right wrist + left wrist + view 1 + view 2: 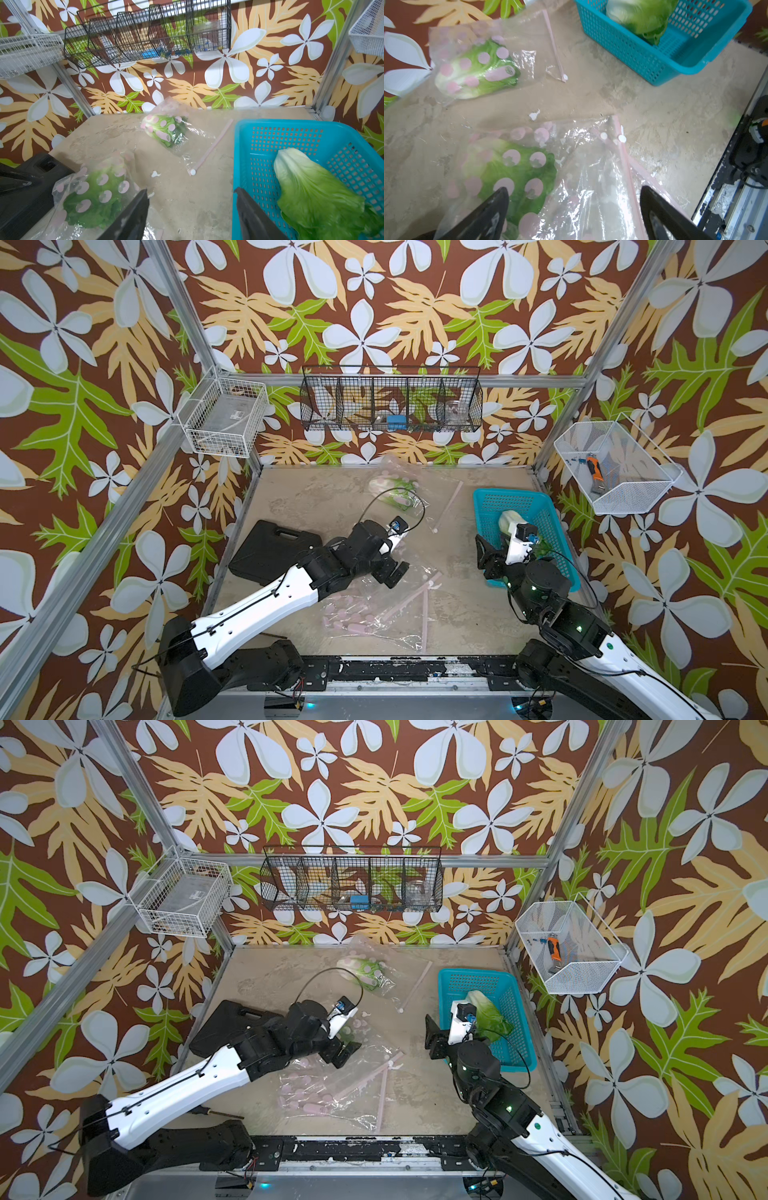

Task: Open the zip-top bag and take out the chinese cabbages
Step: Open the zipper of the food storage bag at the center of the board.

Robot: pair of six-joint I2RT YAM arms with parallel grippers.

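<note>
Left gripper (pixel 574 216) first: its 2 black wedge-shaped fingers (pixel 488 214) are spread wide with nothing pinched between them, just crinkly clear plastic lying under the gap. 1 fingertip overlaps the near bagged cabbage (pixel 508 170) in the left wrist view, and I can't tell if it's actually touching. The right gripper (pixel 193 216) is parted too and holds nothing. In its wrist view 1 finger (pixel 253 216) lines up with the side wall of the teal basket (pixel 291 126).

So where are the 3 chinese cabbages?
- The loose cabbage (pixel 315 193) lies in the basket, a perforated plastic tub. Its smooth white ribbed base points away from the right gripper and its frilly bright-green leaves point toward it.
- The near bagged cabbage sits inside a glossy clear zip-top bag (pixel 529 133) printed with pink dots, beside the left gripper.
- The far bagged cabbage (pixel 164 128) is an oval lump in the far bag (pixel 187 149), which has the same pink dots. It's near the back wall, and the bag's thin pink zip strip (pixel 212 145) trails flat toward the basket.

A flat bag (pixel 374 626) lies rumpled near the front edge, its pink strips splayed. Everything's on a mottled beige table (pixel 316 506), with a moulded black case (pixel 274 551) beside the left arm.
</note>
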